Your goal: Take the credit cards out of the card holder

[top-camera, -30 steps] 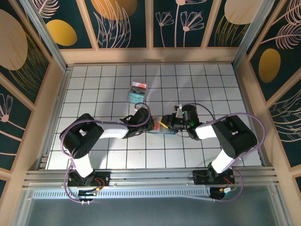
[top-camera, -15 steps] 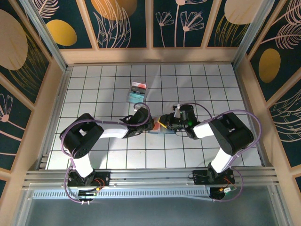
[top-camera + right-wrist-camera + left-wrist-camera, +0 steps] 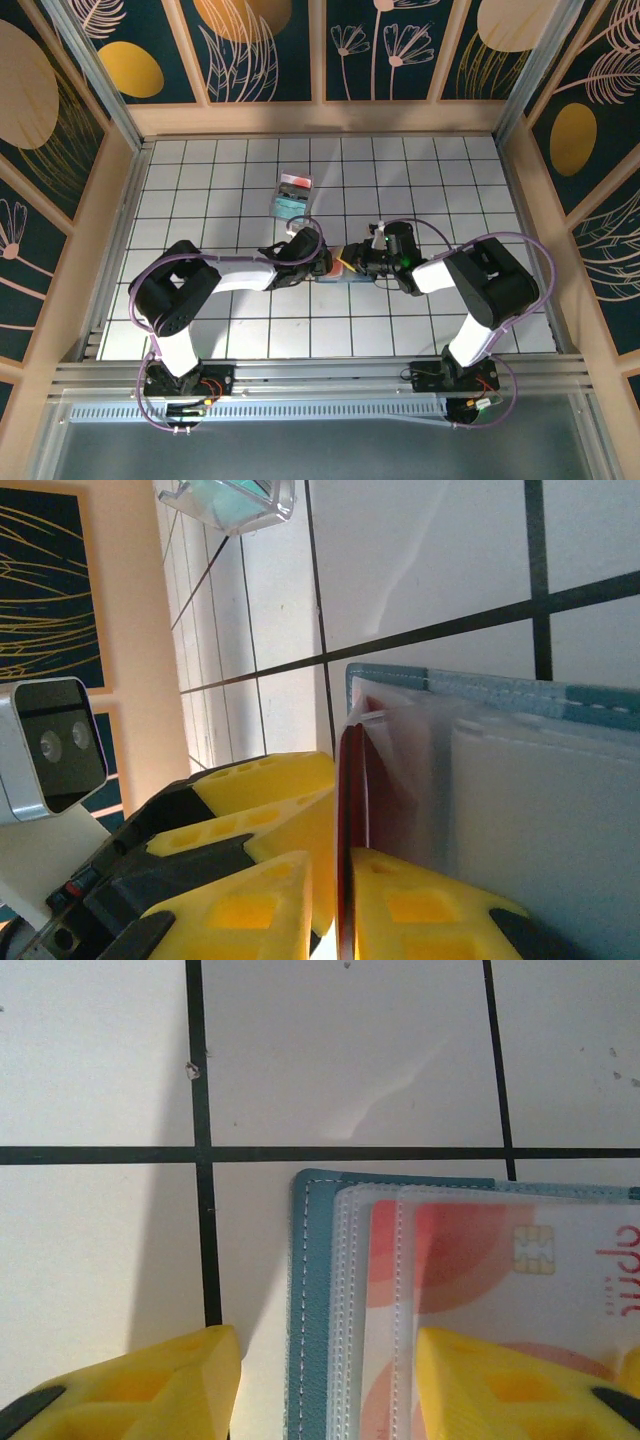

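In the top view the card holder lies on the tiled table (image 3: 200,200) just in front of the arms' meeting point. It sits between the 2 grippers, which cover most of it.

From the left wrist we see only 1 corner of the card holder (image 3: 310,1340), the rest cut off by the frame. A salmon credit card (image 3: 470,1250) sits under clear stitched sleeves, its chip showing and its lettering cropped at the right edge. The left gripper (image 3: 322,1360) has its jaws apart, 1 finger over bare tile and 1 over the sleeve. We cannot tell whether that finger touches it.

From the right wrist, the right gripper (image 3: 342,880) has its jaws nearly together, closing on a dark red card (image 3: 347,780) seen edge-on. We cannot tell whether this is the salmon one. How far it remains in its pocket is hidden.

A clear box (image 3: 235,500) lies well apart, cropped at the top.
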You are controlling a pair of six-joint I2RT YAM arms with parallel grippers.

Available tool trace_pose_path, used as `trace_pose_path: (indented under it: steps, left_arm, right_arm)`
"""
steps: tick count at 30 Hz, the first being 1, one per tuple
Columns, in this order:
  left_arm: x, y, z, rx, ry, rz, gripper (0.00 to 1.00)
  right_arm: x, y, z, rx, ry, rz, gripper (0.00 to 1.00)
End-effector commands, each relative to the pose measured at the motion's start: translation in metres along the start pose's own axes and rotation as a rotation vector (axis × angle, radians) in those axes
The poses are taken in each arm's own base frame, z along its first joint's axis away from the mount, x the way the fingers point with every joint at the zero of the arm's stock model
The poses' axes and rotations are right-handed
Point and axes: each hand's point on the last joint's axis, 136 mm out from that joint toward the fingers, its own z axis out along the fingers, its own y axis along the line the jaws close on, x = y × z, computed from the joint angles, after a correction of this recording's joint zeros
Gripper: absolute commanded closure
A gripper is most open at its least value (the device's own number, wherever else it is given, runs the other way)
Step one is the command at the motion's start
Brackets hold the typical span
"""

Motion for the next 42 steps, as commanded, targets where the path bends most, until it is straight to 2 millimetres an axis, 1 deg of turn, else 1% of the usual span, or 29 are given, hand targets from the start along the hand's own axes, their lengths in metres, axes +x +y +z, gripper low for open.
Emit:
trace_pose_path:
  steps: [1,4,7,9,16,22,26,30,35,37,39,42]
  left_arm:
    - [0.028,0.042,0.008,-0.168,0.091,0.033,0.51]
    - [0.029,0.041,0.01,-0.165,0.099,0.033,0.51]
    - [0.029,0.04,0.011,-0.164,0.101,0.032,0.5]
    - [0.029,0.042,0.011,-0.175,0.1,0.034,0.5]
    - [0.027,0.051,0.006,-0.224,0.09,0.035,0.47]
    - [0.026,0.051,0.007,-0.232,0.093,0.04,0.46]
    - [0.028,0.053,0.009,-0.241,0.101,0.047,0.49]
    - [0.028,0.056,0.008,-0.256,0.102,0.05,0.53]
    - [0.03,0.063,0.008,-0.286,0.111,0.054,0.59]
    - [0.032,0.065,0.009,-0.295,0.118,0.055,0.6]
    - [0.032,0.066,0.009,-0.3,0.122,0.056,0.6]
    - [0.033,0.065,0.01,-0.296,0.125,0.058,0.61]
  right_arm:
    - [-0.003,0.011,-0.004,-0.054,-0.008,-0.03,0.85]
    - [-0.002,0.012,-0.006,-0.056,-0.008,-0.031,0.9]
    - [-0.002,0.012,-0.007,-0.056,-0.008,-0.03,0.98]
    - [-0.002,0.011,-0.009,-0.054,-0.013,-0.028,0.99]
    - [-0.004,0.005,-0.012,-0.022,-0.023,-0.026,0.99]
    - [-0.004,0.002,-0.01,-0.01,-0.015,-0.024,0.9]
    - [-0.004,0.005,-0.01,-0.027,-0.014,-0.017,0.84]
    - [-0.003,0.006,-0.01,-0.033,-0.014,-0.015,0.85]
    - [-0.003,0.002,-0.01,-0.029,-0.016,-0.006,0.86]
    - [-0.002,0.001,-0.01,-0.026,-0.016,-0.001,0.86]
    - [-0.001,0.001,-0.01,-0.029,-0.015,0.002,0.89]
    - [0.0,-0.003,-0.01,-0.024,-0.013,0.01,0.97]
